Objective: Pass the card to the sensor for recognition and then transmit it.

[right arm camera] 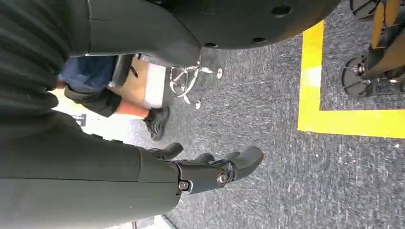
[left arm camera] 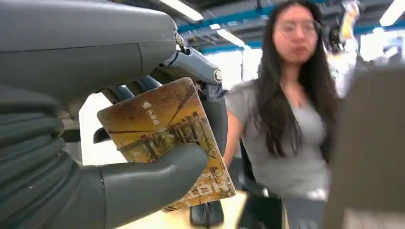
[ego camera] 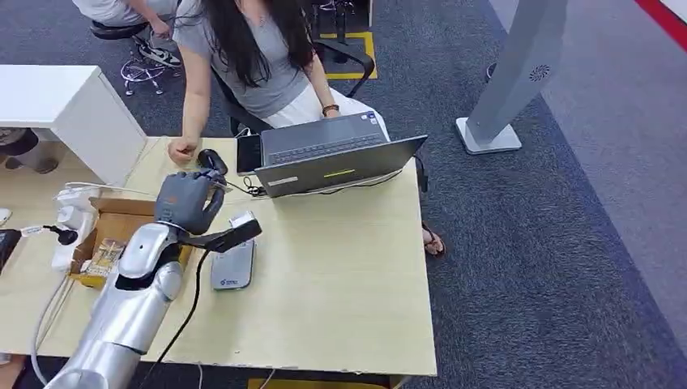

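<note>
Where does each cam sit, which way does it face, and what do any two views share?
Head view: high on the body, looking down at the table; left arm and left hand show.
Left wrist view: behind the left hand, facing the person; thumb pins the card.
Right wrist view: hanging arm, facing carpet; right hand holds nothing.
Shared: head and left wrist views both show the person.
</note>
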{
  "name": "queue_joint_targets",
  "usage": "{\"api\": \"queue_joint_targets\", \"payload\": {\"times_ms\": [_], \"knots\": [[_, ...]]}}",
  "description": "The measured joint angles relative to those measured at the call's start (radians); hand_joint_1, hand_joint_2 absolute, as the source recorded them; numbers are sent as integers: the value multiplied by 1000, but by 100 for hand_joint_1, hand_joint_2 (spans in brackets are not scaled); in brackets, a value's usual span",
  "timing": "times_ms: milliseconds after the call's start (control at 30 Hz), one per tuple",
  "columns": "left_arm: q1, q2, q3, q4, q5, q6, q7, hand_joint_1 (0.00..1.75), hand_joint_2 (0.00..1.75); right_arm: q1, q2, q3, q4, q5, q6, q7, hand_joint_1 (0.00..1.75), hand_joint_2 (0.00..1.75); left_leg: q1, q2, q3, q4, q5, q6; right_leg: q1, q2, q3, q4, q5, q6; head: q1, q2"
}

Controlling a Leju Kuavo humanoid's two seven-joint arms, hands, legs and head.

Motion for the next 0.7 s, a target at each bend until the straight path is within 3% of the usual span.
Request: {"api": "queue_joint_targets", "payload": {"times_ms": [200, 367, 567, 700], "knots": [[19, 0, -54, -28, 11, -61, 12, 175, 175, 1, 0, -10, 0, -4, -4, 0, 0, 175, 1, 0, 0, 0, 0, 0, 0, 0, 0, 0, 0, 0, 0, 0], [20, 0, -65, -28, 14, -69, 14, 175, 175, 1, 0, -14, 0, -6, -5, 0, 0, 175, 1, 0, 0, 0, 0, 0, 0, 0, 0, 0, 0, 0, 0, 0], [2, 5, -86, -10, 18, -218, 112, 175, 175, 1, 2, -14, 0, -9, -7, 1, 0, 175, 0, 0, 0, 0, 0, 0, 0, 0, 0, 0, 0, 0, 0, 0], [-17, 14, -99, 35, 21, -259, 146, 175, 175, 1, 2, -14, 0, -10, -7, 2, 0, 175, 0, 0, 0, 0, 0, 0, 0, 0, 0, 0, 0, 0, 0, 0]]}}
